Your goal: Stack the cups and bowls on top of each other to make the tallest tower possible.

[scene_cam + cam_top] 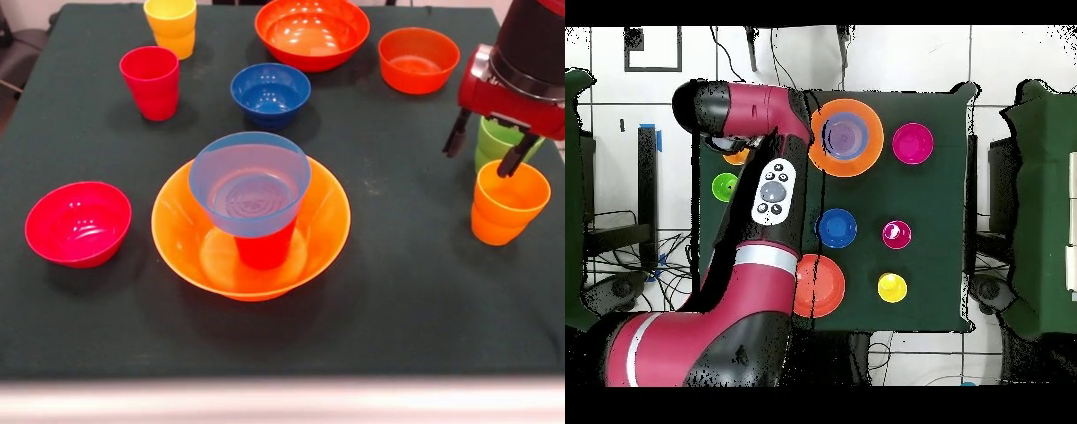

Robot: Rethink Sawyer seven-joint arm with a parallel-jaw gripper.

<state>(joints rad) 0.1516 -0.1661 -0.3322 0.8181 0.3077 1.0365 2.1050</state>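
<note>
Fingers (456, 135) of the gripper (485, 148) are spread apart, holding nothing, just above the orange cup (508, 203). Behind it stands a green cup (494, 141).

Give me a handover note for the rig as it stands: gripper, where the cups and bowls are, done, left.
Gripper: open, empty, over the orange cup with one finger at its rim; green cup just behind.
Tower: large orange bowl as base, a red-orange cup standing in it, light blue bowl on top. Three pieces stacked.
Loose on the table: magenta bowl, dark blue bowl, crimson cup, yellow cup, large red-orange bowl, small orange-red bowl.
Left: a cup goes on next, probably the orange one, then alternate bowls and cups.
</note>
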